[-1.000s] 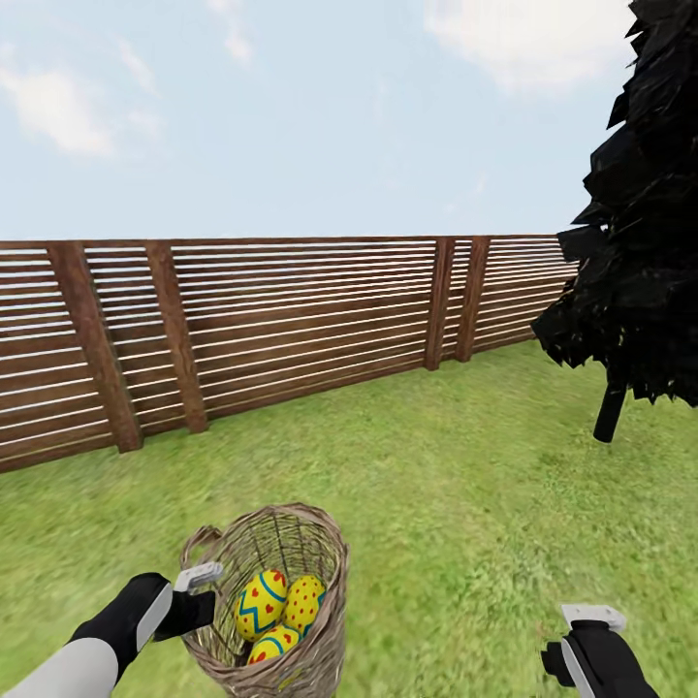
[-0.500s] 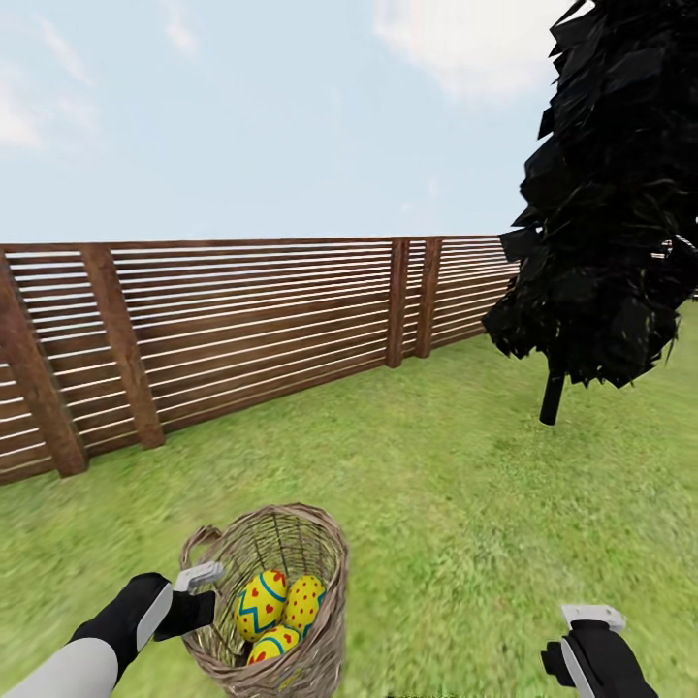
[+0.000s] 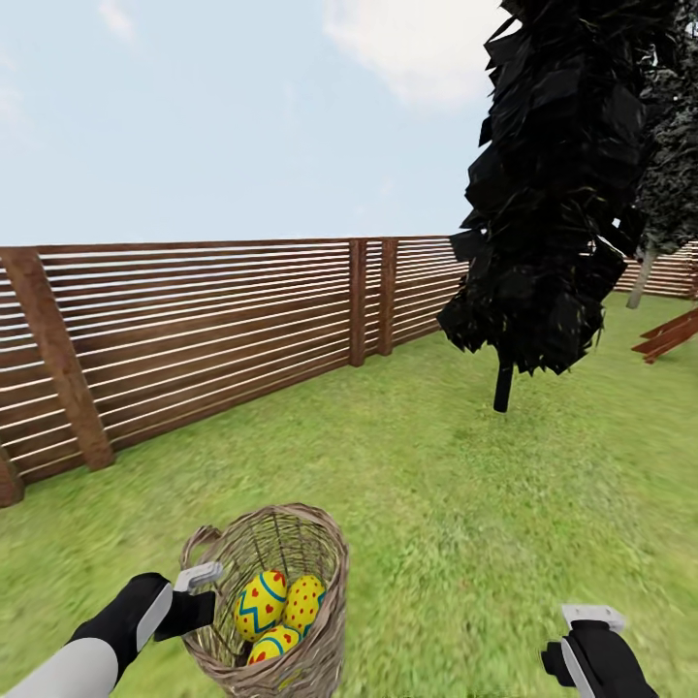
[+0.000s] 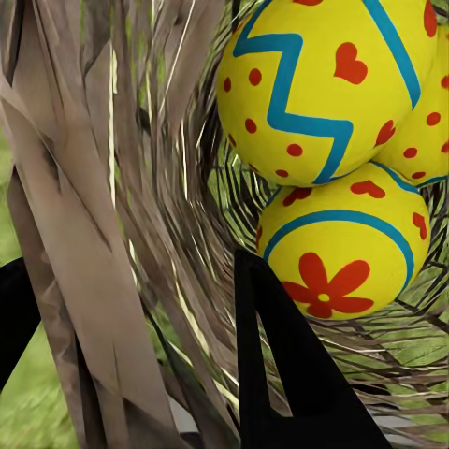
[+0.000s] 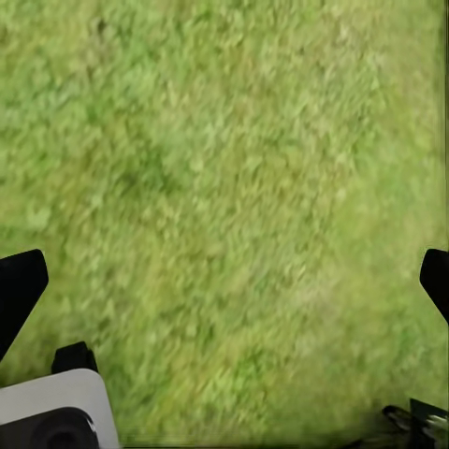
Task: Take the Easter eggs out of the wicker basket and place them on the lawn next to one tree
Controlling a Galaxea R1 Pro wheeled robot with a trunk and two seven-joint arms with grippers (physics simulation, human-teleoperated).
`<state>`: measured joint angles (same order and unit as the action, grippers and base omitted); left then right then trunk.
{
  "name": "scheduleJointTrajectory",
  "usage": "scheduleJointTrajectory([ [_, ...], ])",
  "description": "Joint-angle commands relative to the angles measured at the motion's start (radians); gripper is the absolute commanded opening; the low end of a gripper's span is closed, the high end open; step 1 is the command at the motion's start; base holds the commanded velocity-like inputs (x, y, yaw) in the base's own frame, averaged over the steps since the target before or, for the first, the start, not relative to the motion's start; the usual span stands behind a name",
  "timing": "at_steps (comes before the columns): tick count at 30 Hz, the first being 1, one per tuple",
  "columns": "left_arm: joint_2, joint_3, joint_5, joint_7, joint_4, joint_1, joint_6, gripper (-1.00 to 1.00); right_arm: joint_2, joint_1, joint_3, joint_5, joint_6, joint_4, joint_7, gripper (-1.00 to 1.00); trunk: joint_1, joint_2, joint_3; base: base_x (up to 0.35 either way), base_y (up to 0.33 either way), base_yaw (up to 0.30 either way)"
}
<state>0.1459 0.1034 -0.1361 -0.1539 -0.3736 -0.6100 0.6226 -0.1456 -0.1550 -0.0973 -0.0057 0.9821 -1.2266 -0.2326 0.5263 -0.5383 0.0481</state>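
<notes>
The wicker basket (image 3: 291,553) hangs low in the head view, with my left gripper (image 3: 206,589) shut on its rim. In the left wrist view the woven wall (image 4: 122,234) runs between the two black fingers (image 4: 281,365). Three yellow Easter eggs lie inside: a zigzag egg (image 3: 260,601), a dotted egg (image 3: 304,601) and a flower egg (image 3: 274,643). The zigzag egg (image 4: 318,84) and the flower egg (image 4: 341,248) show up close. My right gripper (image 3: 591,615) is open over bare lawn (image 5: 224,187). A tree with a pale trunk (image 3: 640,281) stands far right.
A near-black conifer (image 3: 553,194) with a thin black trunk stands ahead on the right. The slatted wooden fence (image 3: 194,330) runs along the left and back. Some brown wooden beams slant up at the right edge. Open lawn (image 3: 456,504) stretches between me and the trees.
The whole view has swung to the right: fence and conifer slid left in the picture, and the pale-trunk tree and beams came in. Basket and both arms keep their place.
</notes>
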Motion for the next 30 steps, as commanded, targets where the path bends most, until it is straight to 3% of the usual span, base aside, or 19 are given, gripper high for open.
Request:
scheduleJointTrajectory([
  [1, 0.000, 0.007, -0.014, -0.001, -0.002, -0.001, 0.008, -1.00, 0.000, -0.001, 0.001, -0.001, 0.004, -0.001, -0.002, 1.00, -0.003, 0.005, -0.001, 0.000, 0.000, -0.282],
  [20, -0.001, 0.007, -0.014, -0.001, -0.002, -0.001, 0.008, -1.00, -0.001, -0.001, 0.001, -0.001, 0.004, -0.001, -0.002, 1.00, -0.076, 0.138, -0.061, 0.000, 0.000, -0.282],
  [30, -0.002, 0.007, -0.014, -0.001, -0.002, -0.001, 0.008, -1.00, -0.001, -0.001, 0.001, 0.000, 0.004, -0.001, -0.002, 1.00, -0.076, 0.138, -0.061, 0.000, 0.000, -0.282],
])
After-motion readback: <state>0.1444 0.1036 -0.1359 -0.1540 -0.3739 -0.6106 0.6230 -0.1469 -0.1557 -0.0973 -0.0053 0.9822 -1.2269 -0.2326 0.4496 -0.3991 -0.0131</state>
